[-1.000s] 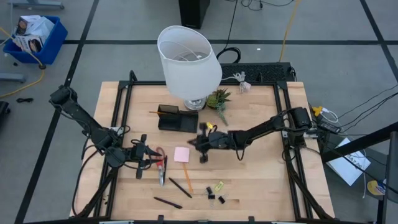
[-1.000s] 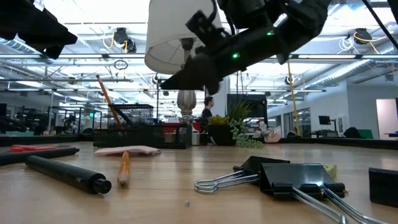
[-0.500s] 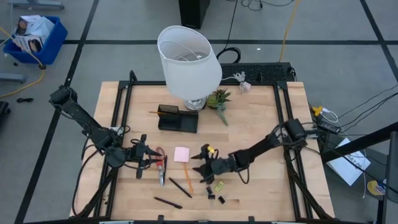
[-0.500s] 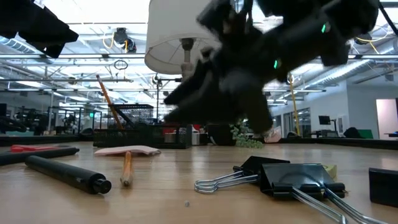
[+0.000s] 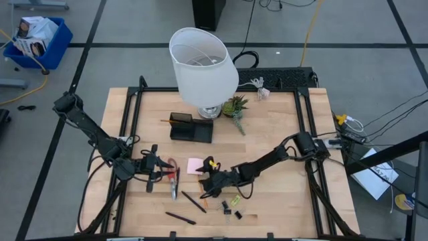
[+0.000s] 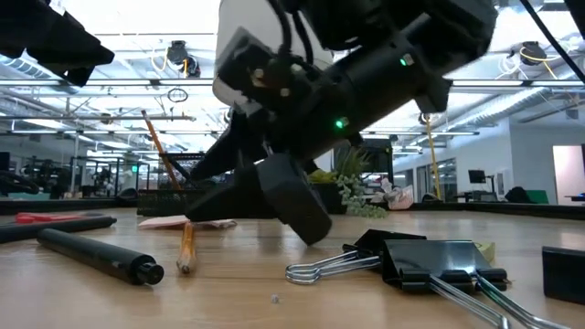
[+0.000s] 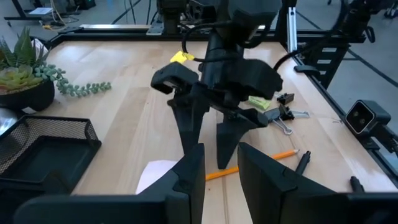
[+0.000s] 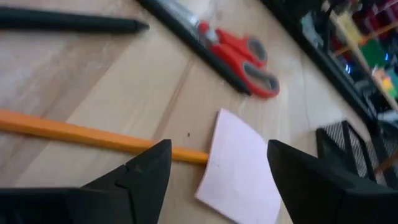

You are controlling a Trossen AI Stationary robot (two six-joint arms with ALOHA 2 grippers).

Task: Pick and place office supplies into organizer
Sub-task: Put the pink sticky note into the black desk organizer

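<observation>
My right gripper point(image 5: 204, 189) stands open, slanting down over the table's near middle. Its fingers stand on either side of an orange pencil point(image 8: 93, 137) that lies flat beside the pink sticky-note pad point(image 8: 242, 165); I cannot tell whether they touch it. The red-handled scissors point(image 5: 174, 181) and two black pens point(image 5: 194, 201) lie left of it. Black clips point(image 5: 231, 211) and a yellow-green piece point(image 5: 235, 200) lie on its right. The black organizer point(image 5: 190, 127) stands at the lamp's foot with a pencil in it. My left gripper point(image 5: 162, 169) waits by the scissors, narrowly open with nothing between its fingers.
The big white-shaded lamp point(image 5: 204, 63) and a small potted plant point(image 5: 235, 106) stand at the far middle, right behind the organizer. A black frame point(image 5: 134, 114) runs along the table's edges. Bare wood lies right of the plant.
My right gripper has gone from beside the organizer toward the table's near edge and somewhat left, sinking low over the pencil and rolling about its own line. Its fingers, shut a second ago, have opened. The supplies have stayed where they lay.
</observation>
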